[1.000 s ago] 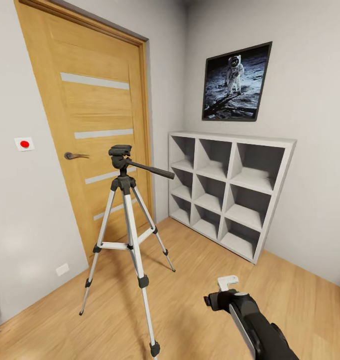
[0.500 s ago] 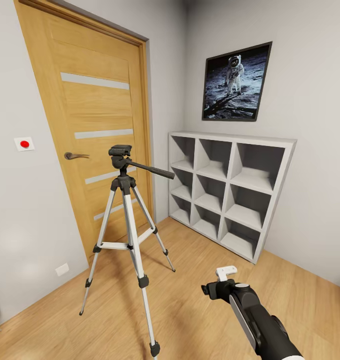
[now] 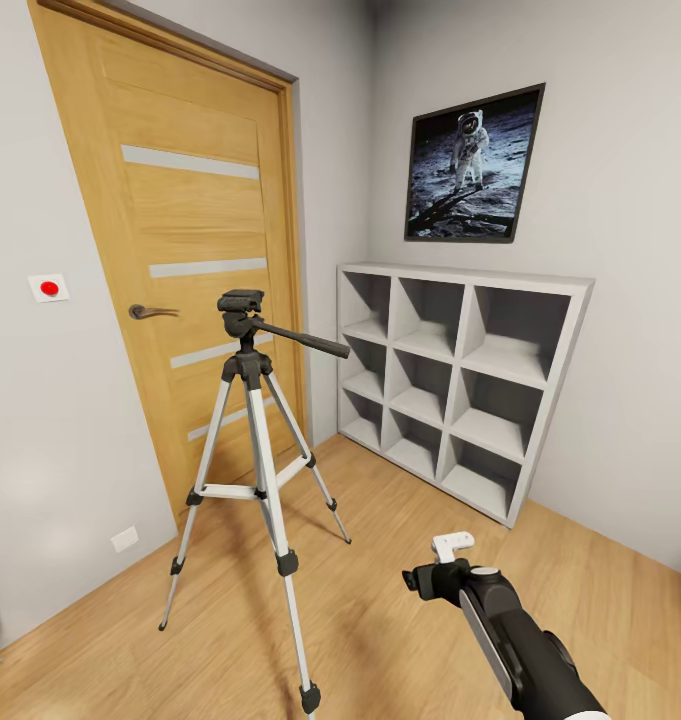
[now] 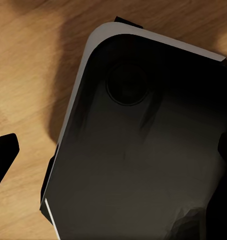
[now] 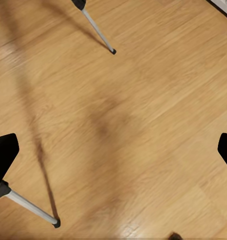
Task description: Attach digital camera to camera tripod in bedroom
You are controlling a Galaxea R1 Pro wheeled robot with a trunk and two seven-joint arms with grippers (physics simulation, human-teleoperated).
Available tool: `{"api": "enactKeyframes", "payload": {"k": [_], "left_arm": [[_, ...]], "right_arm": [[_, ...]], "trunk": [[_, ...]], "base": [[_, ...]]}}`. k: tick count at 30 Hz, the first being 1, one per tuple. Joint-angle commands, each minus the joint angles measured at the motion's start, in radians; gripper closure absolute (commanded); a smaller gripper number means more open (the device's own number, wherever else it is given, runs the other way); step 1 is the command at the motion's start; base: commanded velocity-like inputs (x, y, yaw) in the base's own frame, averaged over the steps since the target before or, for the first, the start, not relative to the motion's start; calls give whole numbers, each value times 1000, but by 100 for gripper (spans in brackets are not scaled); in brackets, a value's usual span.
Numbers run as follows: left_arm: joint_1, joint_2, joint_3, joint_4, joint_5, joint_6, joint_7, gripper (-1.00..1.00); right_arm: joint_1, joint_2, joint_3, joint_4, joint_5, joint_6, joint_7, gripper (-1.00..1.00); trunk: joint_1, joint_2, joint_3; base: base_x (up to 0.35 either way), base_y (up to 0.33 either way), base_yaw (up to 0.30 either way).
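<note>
Barely shifted: right gripper, fingers spread and empty, low beside silver-legged black-headed camera tripod; head up-left. Left fingers apart over dark robot base.

Bright, even light; soft shadows on the wood floor; wide-angle stretch at edges.

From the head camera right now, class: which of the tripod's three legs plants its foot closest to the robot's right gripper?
The camera tripod's front leg, running down toward the camera; its foot lands lowest in view, nearest the right gripper.
</note>
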Motion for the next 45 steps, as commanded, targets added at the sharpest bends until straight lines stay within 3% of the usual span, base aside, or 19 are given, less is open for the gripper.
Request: {"api": "enactKeyframes", "payload": {"k": [1,5,7,13,45], "left_arm": [[0,0,5,0,1,-2,1,-100],[0,0,5,0,1,-2,1,-100],[0,-1,5,0,1,-2,1,-100],[0,-1,5,0,1,-2,1,-100],[0,-1,6,0,3,-2,2,-100]], "right_arm": [[-1,-1,2,-2,-2,5,1,-100],[-1,0,4,-36,11,32,-3,-100],[-1,-1,4,-49,10,94,-1,-100],[-1,0,4,-55,7,126,1,-100],[-1,4,5,-54,-2,132,2,-100]], "trunk": [[0,-1,-1],[0,-1,-1],[0,-1,-1],[0,-1,-1],[0,-1,-1]], "base": [[0,0,0],[0,0,0],[0,0,74],[0,0,202],[0,0,268]]}}
